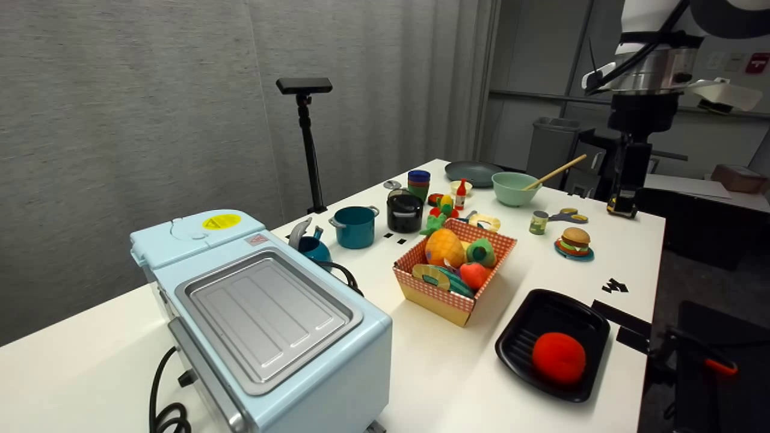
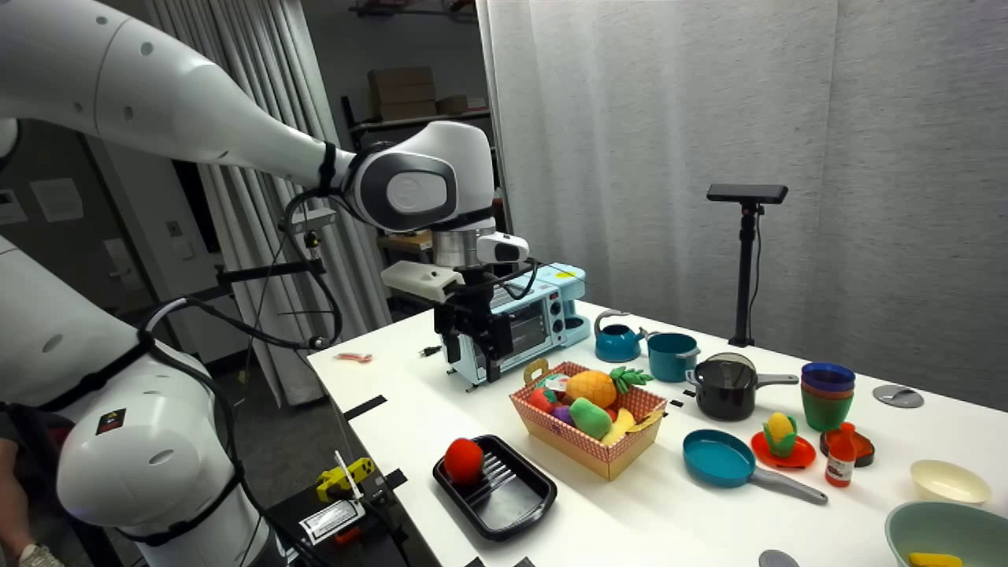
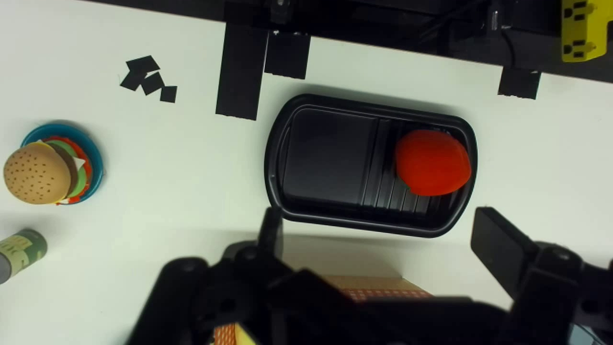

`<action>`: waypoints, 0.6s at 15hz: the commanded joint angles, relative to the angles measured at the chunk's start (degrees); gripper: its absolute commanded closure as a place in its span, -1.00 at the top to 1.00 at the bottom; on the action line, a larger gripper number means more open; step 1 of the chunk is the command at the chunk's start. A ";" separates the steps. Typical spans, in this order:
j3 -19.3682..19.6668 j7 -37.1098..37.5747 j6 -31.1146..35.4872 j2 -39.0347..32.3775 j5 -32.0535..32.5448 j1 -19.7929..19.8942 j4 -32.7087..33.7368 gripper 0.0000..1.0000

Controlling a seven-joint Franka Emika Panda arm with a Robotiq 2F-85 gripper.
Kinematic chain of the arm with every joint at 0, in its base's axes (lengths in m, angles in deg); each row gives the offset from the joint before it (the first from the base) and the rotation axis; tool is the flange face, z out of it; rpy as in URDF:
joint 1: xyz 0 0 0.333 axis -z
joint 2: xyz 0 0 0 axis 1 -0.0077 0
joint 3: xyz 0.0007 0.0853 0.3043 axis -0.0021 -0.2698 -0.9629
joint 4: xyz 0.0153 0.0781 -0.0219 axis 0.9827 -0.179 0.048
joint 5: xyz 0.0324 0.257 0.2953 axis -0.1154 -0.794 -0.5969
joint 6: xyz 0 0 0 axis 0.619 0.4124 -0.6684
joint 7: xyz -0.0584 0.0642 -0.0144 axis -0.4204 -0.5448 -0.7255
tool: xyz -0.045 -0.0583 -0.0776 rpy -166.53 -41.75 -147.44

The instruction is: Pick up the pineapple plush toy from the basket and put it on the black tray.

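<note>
One yellow-orange oval pineapple plush [image 2: 591, 388], green-leaved, lies in the red-checked tan rectangular basket [image 2: 561, 442]. My black claw [image 3: 383, 235]: spread, empty, clear of basket. Judged: approach step; next, centre over basket, descend, pinch.

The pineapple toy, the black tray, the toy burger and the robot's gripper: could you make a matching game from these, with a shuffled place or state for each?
Things:
1. pineapple toy
2. black tray
3. toy burger
4. gripper

Places and states:
A. sits on a blue-green plate
B. open, gripping nothing
C. lies in the basket
D. holds a round red toy

Right pairs: 1-C, 2-D, 3-A, 4-B.
</note>
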 commanded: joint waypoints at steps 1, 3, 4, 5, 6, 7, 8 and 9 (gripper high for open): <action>0.25 -0.04 -0.09 0.20 0.12 -0.35 -0.08 1.00; 0.33 -0.30 -0.09 0.44 0.12 -0.35 -0.36 1.00; 0.33 -0.36 -0.09 0.47 0.12 -0.36 -0.43 1.00; 0.33 -0.40 -0.09 0.47 0.12 -0.36 -0.46 1.00; 0.33 -0.42 -0.09 0.47 0.12 -0.36 -0.47 1.00; 0.25 0.05 0.39 -0.34 -0.03 -0.37 0.00 1.00; 0.04 0.47 0.56 -1.24 0.07 -0.42 0.53 1.00; -0.33 1.00 1.20 -2.53 0.19 -0.59 1.34 1.00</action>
